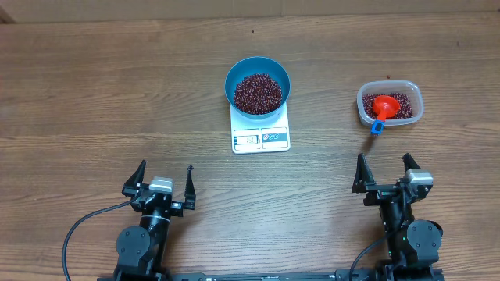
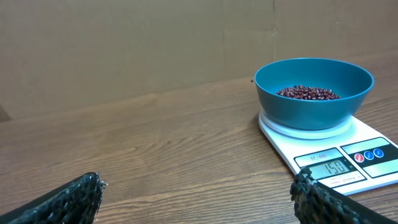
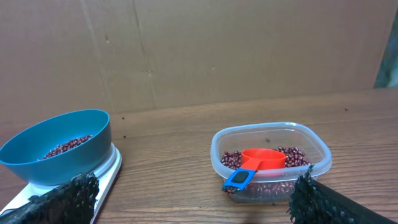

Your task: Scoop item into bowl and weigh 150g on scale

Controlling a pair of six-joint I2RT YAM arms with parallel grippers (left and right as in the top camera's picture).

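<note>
A bright blue bowl (image 1: 258,84) (image 2: 314,92) (image 3: 56,146) stands on the small white scale (image 1: 261,134) (image 2: 329,152) (image 3: 106,171) at the table's middle. Dark red-brown beans (image 1: 258,93) (image 2: 308,93) (image 3: 65,147) fill its bottom. The scale's display (image 2: 328,167) shows 150. My left gripper (image 1: 166,181) (image 2: 198,193) rests open near the front left, nothing between its fingers. Near the front right my right gripper (image 1: 384,173) (image 3: 198,193) is open and holds nothing.
A clear plastic tub (image 1: 390,104) (image 3: 270,160) at the right holds more beans and a red scoop (image 1: 383,108) (image 3: 256,163) with a blue handle end sticking over its near rim. A brown cardboard wall (image 3: 217,50) closes the table's far side.
</note>
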